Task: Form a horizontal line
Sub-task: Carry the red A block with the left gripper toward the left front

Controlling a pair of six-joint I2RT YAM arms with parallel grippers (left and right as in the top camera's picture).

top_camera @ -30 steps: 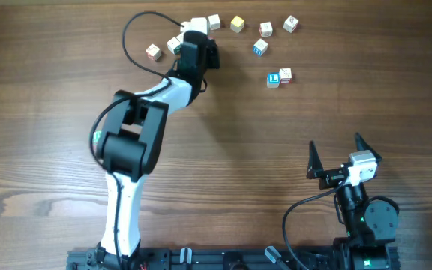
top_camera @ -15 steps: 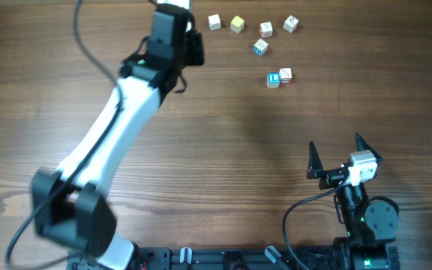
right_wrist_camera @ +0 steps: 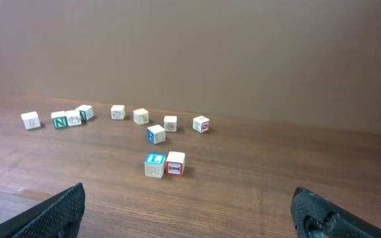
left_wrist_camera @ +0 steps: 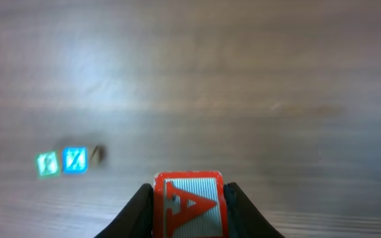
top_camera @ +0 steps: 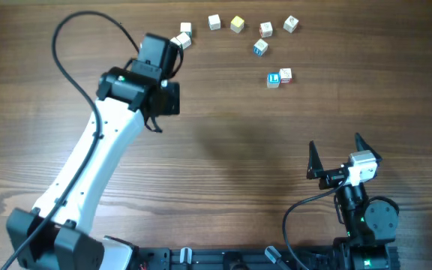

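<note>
- Cube with red A (left_wrist_camera: pixel 188 206): lower centre of the left wrist view, pinched between the two dark fingers of the left gripper (left_wrist_camera: pixel 188 198), one finger against each side. It does not touch the wood below.
- Left arm (top_camera: pixel 96 161): white and black, running from the lower left corner of the overhead frame up to the upper left centre, its head just beside the leftmost visible cubes.
- Alphabet cubes (top_camera: pixel 236 24): ten visible from overhead, strung in a ragged arc along the upper edge of the frame, most of them apart from one another and not in one straight row.
- Blue L cube (top_camera: pixel 274 79) and red-lettered cube (top_camera: pixel 285 74): touching side by side, below the arc, right of upper centre.
- Lone blue cube (top_camera: pixel 259 47): between the arc and that pair, touching neither.
- Blurred green cube (left_wrist_camera: pixel 47 163) and blurred blue cube (left_wrist_camera: pixel 75 160): just beside each other at the left of the left wrist view, letters unreadable.
- Right gripper (top_camera: pixel 334 142): lower right of the overhead frame, fingers spread wide with nothing between them, well apart from every cube.
- Table (top_camera: pixel 238 150): brown wood grain.
- Cable (top_camera: pixel 64 41): black loop, upper left.
</note>
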